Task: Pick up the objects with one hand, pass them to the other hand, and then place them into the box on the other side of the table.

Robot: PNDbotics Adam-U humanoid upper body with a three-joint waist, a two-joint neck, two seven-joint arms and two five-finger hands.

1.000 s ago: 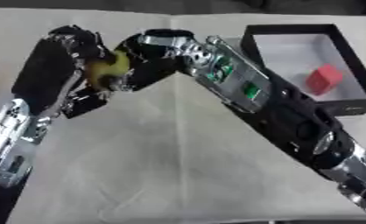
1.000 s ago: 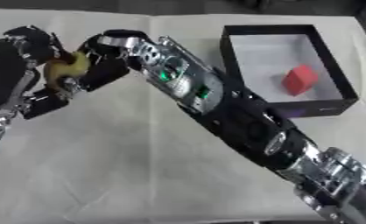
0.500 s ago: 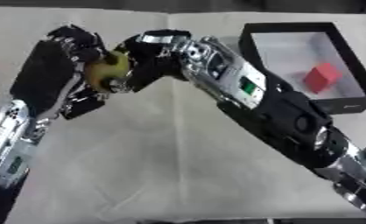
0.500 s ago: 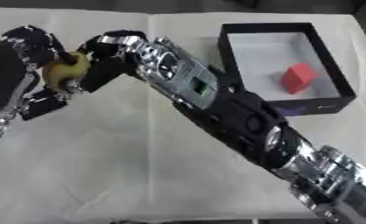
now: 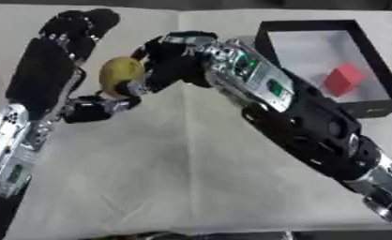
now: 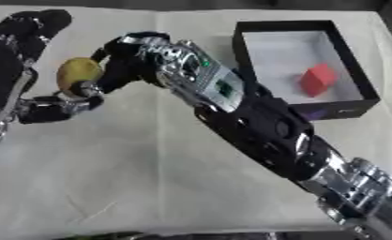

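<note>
A yellowish rounded object (image 5: 120, 72) is held above the table's left part. My right hand (image 5: 168, 63) reaches in from the right, its fingers curled round the object's right side. My left hand (image 5: 48, 70) stands just left of the object, palm towards it, with its fingers (image 5: 78, 27) stretched upward and its thumb (image 5: 101, 107) below the object. The left palm does not touch the object. The black box (image 5: 267, 36) with a white inside sits at the far right and holds a red block (image 5: 344, 79).
A pale cloth (image 5: 166, 178) with creases covers the table. My right forearm (image 5: 297, 117) crosses it diagonally from the lower right and passes close to the box's near left corner. A dark strip runs along the far edge.
The left hand's fingers have straightened upward, away from the yellowish object. The right hand has closed on it and drawn it slightly to the right.
</note>
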